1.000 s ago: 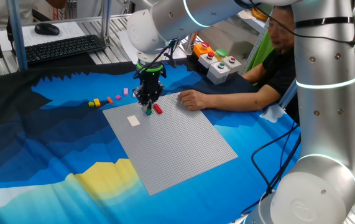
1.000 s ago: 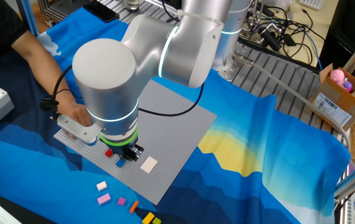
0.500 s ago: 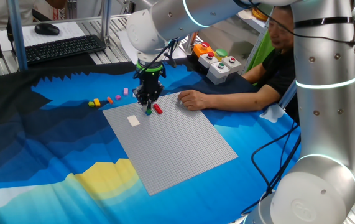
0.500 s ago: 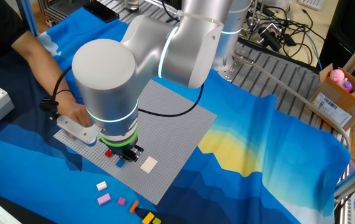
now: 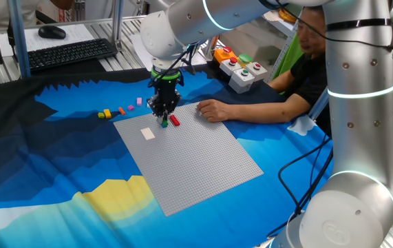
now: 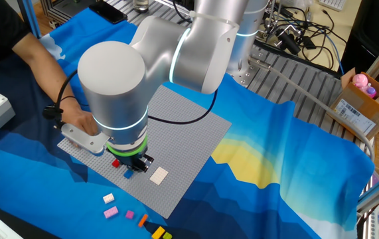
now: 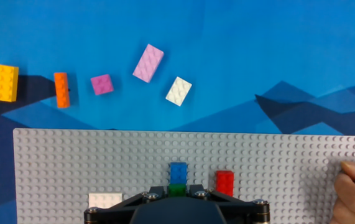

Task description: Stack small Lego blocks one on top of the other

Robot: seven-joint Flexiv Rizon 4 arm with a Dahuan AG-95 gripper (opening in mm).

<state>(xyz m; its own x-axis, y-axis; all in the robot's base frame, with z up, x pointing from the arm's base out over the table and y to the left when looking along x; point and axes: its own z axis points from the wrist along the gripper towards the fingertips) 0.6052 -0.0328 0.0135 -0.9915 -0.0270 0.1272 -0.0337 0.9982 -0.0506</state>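
Note:
My gripper (image 5: 163, 118) is low over the grey baseplate (image 5: 196, 162), shut on a small green brick (image 7: 177, 189) that shows between its fingers in the hand view. A blue brick (image 7: 178, 171) sits on the plate right beside the green one, a red brick (image 7: 225, 182) to its right, and a white brick (image 7: 105, 200) to its left. Off the plate, on the blue cloth, lie a white brick (image 7: 178, 91), two pink bricks (image 7: 148, 63) (image 7: 102, 84), an orange one (image 7: 61, 89) and a yellow one (image 7: 6, 81). Whether the green brick touches the plate is hidden.
A person's hand (image 5: 213, 110) rests on the plate's far corner, close to the red brick (image 5: 175, 120). A grey box with coloured buttons (image 5: 241, 71) stands behind it. A keyboard (image 5: 69, 54) lies at the back left. The arm's large body (image 6: 119, 93) hides part of the plate.

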